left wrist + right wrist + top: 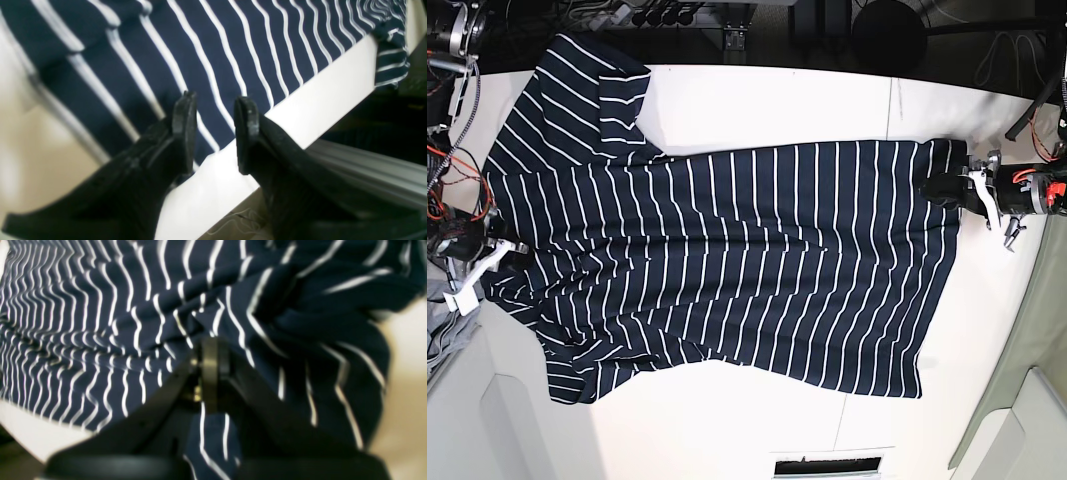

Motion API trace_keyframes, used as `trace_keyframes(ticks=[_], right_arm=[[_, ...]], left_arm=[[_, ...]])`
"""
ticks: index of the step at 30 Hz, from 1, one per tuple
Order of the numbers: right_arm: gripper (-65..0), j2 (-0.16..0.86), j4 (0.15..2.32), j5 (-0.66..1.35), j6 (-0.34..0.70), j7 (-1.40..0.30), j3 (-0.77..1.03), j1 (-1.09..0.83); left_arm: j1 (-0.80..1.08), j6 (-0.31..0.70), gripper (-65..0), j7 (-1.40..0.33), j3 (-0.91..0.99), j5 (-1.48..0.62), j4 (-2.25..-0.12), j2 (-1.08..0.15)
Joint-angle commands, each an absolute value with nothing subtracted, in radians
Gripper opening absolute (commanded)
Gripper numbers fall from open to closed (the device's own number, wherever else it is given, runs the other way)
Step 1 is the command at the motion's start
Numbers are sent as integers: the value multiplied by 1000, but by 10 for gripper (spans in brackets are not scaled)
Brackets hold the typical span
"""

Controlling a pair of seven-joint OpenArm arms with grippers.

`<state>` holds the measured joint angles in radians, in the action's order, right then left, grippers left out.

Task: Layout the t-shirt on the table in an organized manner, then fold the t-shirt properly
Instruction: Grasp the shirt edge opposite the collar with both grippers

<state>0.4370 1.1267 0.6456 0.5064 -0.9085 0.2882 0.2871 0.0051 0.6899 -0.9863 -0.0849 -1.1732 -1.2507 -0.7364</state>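
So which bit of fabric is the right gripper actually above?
On the white table, follow the striped t-shirt to its collar-and-sleeves end. The right gripper is shut but empty above a bunched fold there, unlike the flat hem by the open left gripper.

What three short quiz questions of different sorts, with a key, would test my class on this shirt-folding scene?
1. True or false: the right gripper is shut on the t-shirt.
2. The left gripper is: A) shut on fabric B) open at the shirt's edge C) out of sight.
3. Fill in: the shirt's stripes are ____.

Key: 1 false, no fabric is pinched in it. 2 B, its jaws stand apart where the shirt meets the table. 3 white.
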Motion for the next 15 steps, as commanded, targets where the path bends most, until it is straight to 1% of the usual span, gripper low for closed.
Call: trace_keyframes(ticks=[1, 5, 8, 9, 12, 14, 15], right_arm=[[-650, 467, 1167, 655, 513, -914, 311, 267], [-650, 488, 1245, 665, 513, -945, 392, 146], [-650, 504, 1275, 681, 513, -947, 453, 41], [-633, 507, 1282, 681, 514, -947, 474, 8], [-451, 507, 1285, 680, 552, -947, 524, -68], [-371, 508, 1285, 676, 558, -942, 540, -103], [-350, 510, 1285, 672, 558, -933, 543, -117]], left_arm=[[5, 698, -426, -985, -77, -1194, -1267, -763], [15, 698, -362, -984, -62, -1194, -1267, -770], [41, 698, -361, -984, -9, -1194, -1267, -767], [54, 698, -361, -984, 16, -1197, -1267, -767], [101, 698, -351, -984, 101, -1216, -1266, -764], [126, 698, -304, -984, 148, -1216, -1264, -762], [138, 698, -285, -983, 168, -1216, -1263, -762]])
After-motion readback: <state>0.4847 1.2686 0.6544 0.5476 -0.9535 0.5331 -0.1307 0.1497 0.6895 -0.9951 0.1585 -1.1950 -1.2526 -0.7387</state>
